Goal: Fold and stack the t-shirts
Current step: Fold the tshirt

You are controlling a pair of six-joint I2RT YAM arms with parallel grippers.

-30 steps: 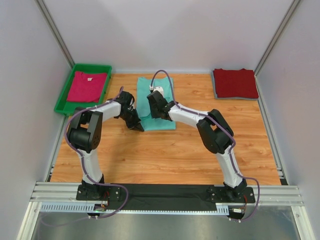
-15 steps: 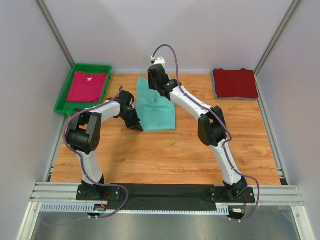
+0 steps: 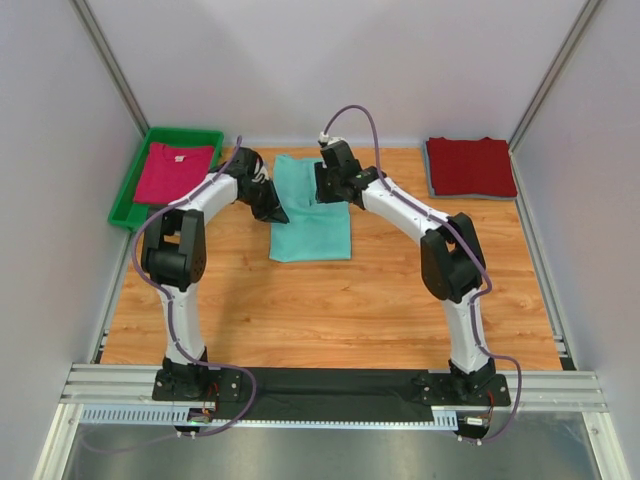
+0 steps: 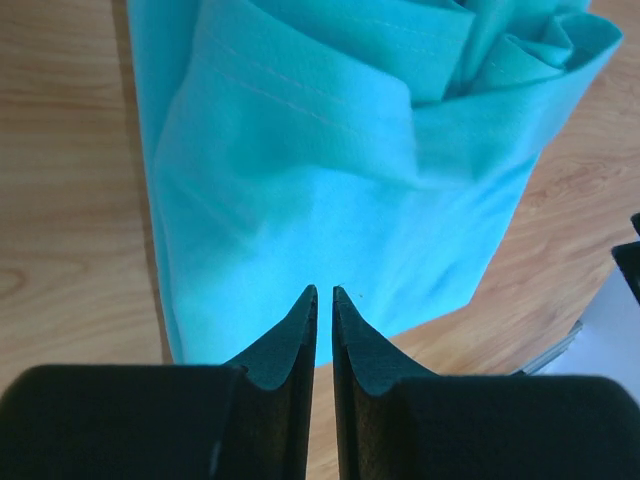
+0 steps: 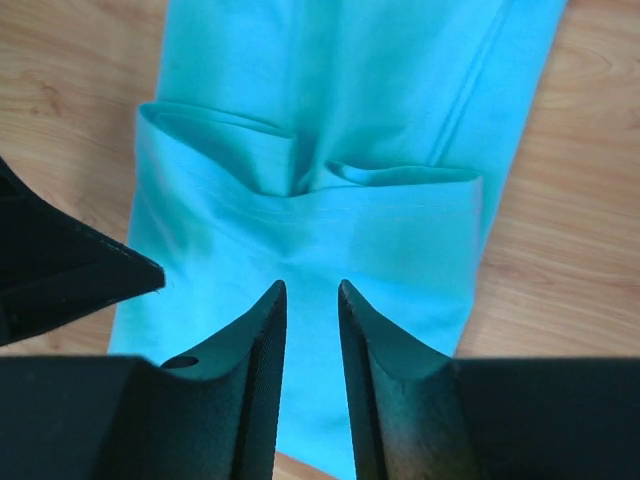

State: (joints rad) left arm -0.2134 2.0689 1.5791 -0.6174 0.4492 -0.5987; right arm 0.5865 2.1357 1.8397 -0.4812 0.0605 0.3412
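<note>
Well — magenta t-shirt [image 3: 175,172] inside green tray [image 3: 185,133]

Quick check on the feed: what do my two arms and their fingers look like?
The left arm and right arm have white tubular links with bulky black joints; a purple cable runs along each. Their fingers are matte black, tapering to points.

White-shelled arms [image 3: 178,320] with black joints, looping purple cables [image 3: 355,112], and matte black tapered claw fingers [image 4: 285,345].
</note>
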